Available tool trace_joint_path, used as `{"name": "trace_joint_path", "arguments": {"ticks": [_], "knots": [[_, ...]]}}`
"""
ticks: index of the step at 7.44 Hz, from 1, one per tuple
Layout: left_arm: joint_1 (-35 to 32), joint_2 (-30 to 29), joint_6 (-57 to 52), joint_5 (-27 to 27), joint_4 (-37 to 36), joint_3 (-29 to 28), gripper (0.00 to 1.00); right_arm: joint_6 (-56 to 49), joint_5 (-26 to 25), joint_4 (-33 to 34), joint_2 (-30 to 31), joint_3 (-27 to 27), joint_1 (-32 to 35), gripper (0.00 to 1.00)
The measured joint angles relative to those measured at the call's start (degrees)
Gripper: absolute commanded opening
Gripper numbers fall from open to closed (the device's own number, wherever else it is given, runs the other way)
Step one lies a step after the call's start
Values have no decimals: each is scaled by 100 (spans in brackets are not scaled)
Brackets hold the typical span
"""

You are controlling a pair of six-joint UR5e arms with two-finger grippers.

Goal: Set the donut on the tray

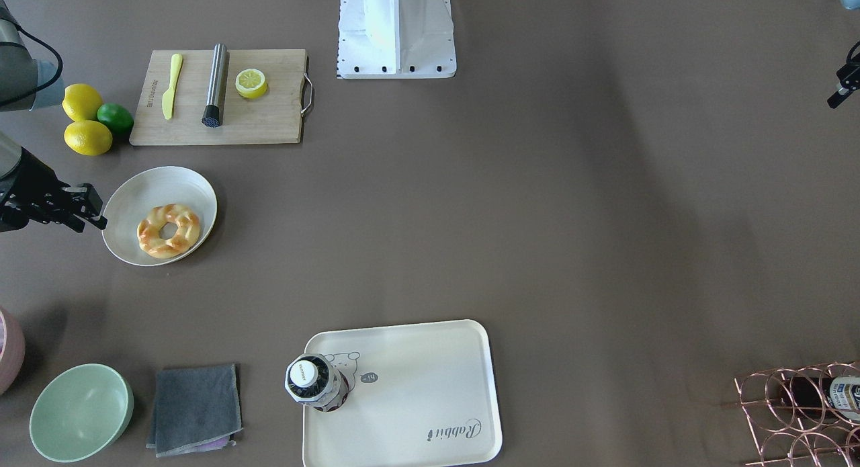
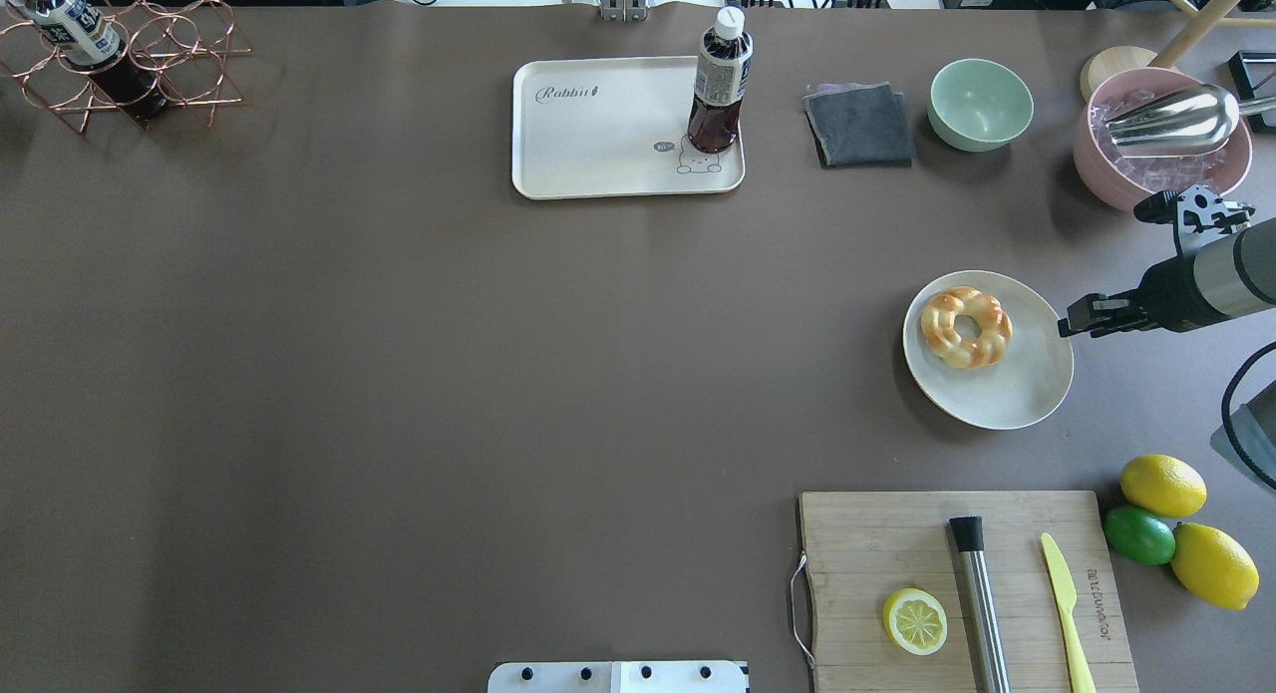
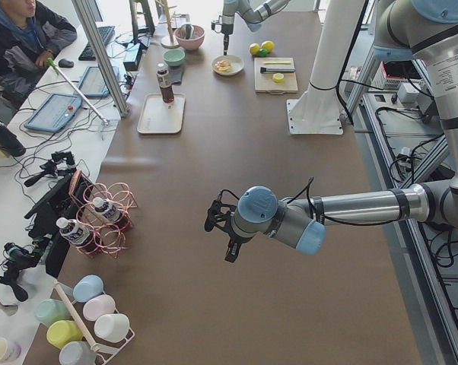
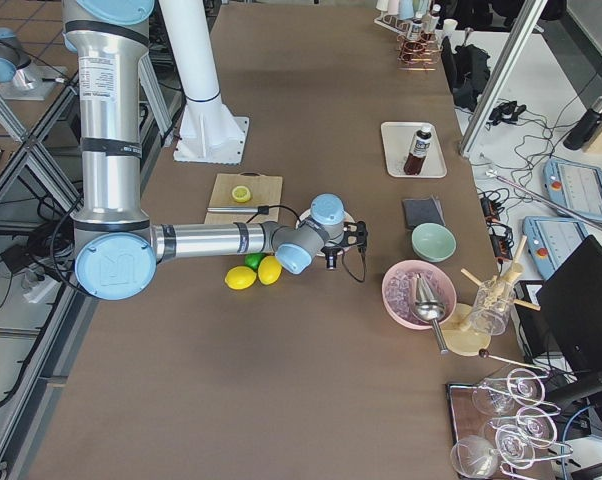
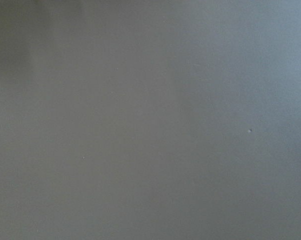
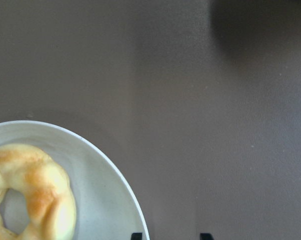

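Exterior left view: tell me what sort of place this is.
Probably a robotics lab: a grey-and-blue jointed robot arm over a brown table, a dark-jacketed operator beside cabled control tablets.

The right arm [image 4: 206,241] and left arm [image 3: 358,205] are silver tubes with grey joints and pale blue caps [image 4: 111,262] — each upright tube bears a printed label. A black cable [image 1: 60,64] loops by the right wrist. The right gripper [image 1: 97,210] is black. The white pedestal [image 1: 396,23], top centre of the front view, shows black screws [image 1: 384,69].

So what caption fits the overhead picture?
The right gripper hovers beside the round white plate holding the golden twisted donut.
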State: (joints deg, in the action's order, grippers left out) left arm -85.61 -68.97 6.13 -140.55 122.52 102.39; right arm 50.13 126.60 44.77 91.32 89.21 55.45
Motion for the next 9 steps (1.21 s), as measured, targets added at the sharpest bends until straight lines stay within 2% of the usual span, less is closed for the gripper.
{"name": "trace_joint_path", "arguments": {"ticks": [1, 2, 3, 6, 9], "knots": [[0, -1, 7, 1, 0, 0, 96, 89, -113, -9, -11, -4, -115, 36], [0, 1, 10, 2, 0, 0, 96, 136, -175, -15, -15, -4, -188, 4], [-3, 4, 11, 2, 0, -5, 96, 171, -200, -19, -17, -2, -230, 0], [-6, 6, 12, 17, 0, -9, 96, 279, -206, -58, -25, 62, -267, 0], [33, -166, 453, -3, 23, 49, 96, 793, -144, -46, -233, 489, -279, 0]]}}
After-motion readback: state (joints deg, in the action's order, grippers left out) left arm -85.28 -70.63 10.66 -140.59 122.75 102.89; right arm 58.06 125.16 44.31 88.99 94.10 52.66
